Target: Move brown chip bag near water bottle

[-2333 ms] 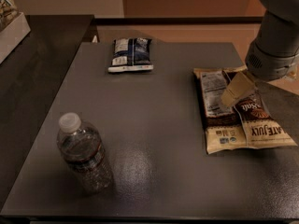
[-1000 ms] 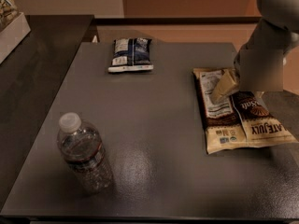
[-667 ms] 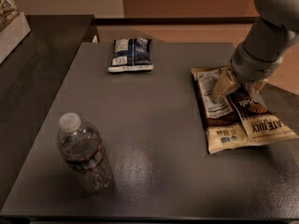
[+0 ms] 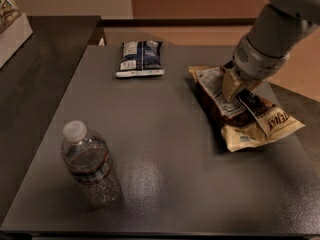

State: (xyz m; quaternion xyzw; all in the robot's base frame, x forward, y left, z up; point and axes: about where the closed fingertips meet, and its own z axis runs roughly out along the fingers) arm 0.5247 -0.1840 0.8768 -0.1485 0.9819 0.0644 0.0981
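We have our gripper (image 4: 232,86) down on the chip bag (image 4: 247,124) at the right side of the table (image 4: 165,119), with the arm (image 4: 272,34) reaching in from the upper right. The fingers are pinched on the bag's upper part, close to its white label. The bag sits crumpled and tilted: its near end touches the table, and its left edge looks lifted, with a dark shadow under it. The bottle (image 4: 90,164) stands upright at the front left of the table, well apart from the bag, with bare tabletop between them. A small blue-and-white snack bag (image 4: 141,58) lies flat near the far edge, apart from both. A white box (image 4: 12,34) rests on the darker surface at far left.
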